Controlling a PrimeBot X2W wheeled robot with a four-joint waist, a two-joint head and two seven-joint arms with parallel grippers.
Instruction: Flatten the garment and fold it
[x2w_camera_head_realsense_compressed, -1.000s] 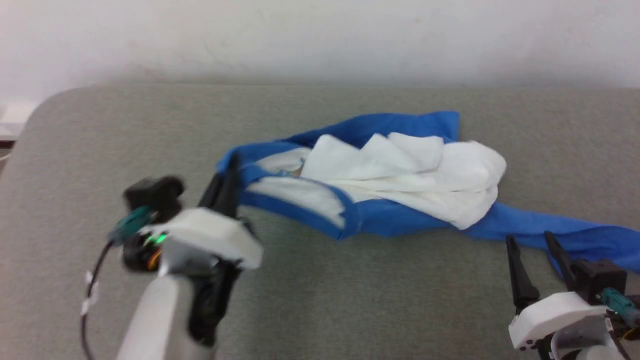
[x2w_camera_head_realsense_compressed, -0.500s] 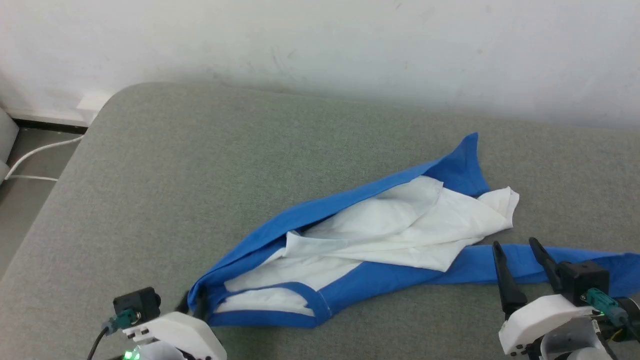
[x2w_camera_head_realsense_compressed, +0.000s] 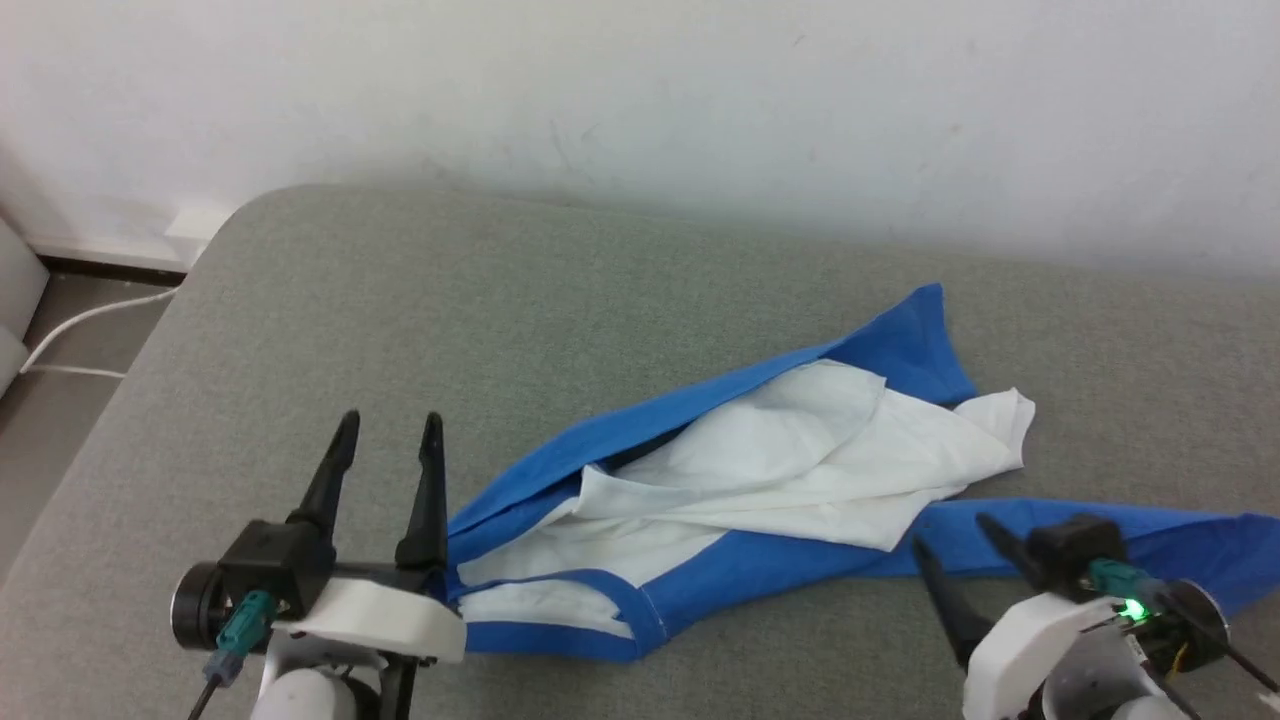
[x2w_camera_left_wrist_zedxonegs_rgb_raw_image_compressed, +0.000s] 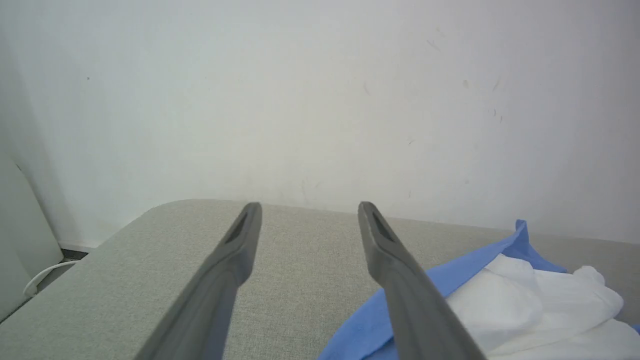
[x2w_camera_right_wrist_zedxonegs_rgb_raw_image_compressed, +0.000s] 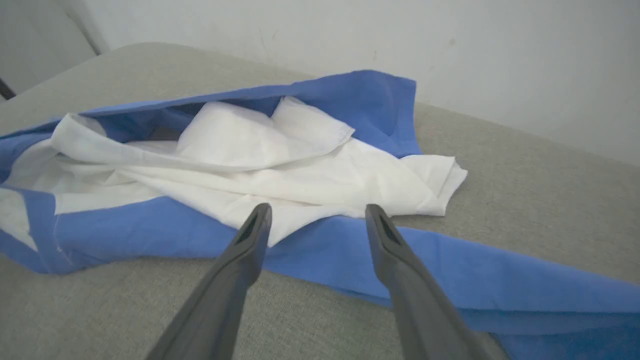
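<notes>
The garment (x2w_camera_head_realsense_compressed: 770, 480), white with bright blue sleeves and trim, lies bunched in a long diagonal heap on the grey surface; it is also the garment (x2w_camera_right_wrist_zedxonegs_rgb_raw_image_compressed: 280, 165) in the right wrist view and the garment (x2w_camera_left_wrist_zedxonegs_rgb_raw_image_compressed: 505, 305) at the lower right of the left wrist view. One blue sleeve (x2w_camera_head_realsense_compressed: 1150, 535) trails off to the right. My left gripper (x2w_camera_head_realsense_compressed: 388, 428) stands open just left of the collar end, holding nothing. My right gripper (x2w_camera_head_realsense_compressed: 955, 535) is open, hovering over the trailing sleeve with empty fingers.
The grey cushioned surface (x2w_camera_head_realsense_compressed: 420, 300) has a rounded far-left corner. A white wall (x2w_camera_head_realsense_compressed: 640, 100) runs along its far edge. On the floor at the left lies a white cable (x2w_camera_head_realsense_compressed: 85, 320).
My left gripper let go of the collar end, opened and drew back to the left of the cloth. The garment was pulled out long and still lies bunched. The head camera shifted.
</notes>
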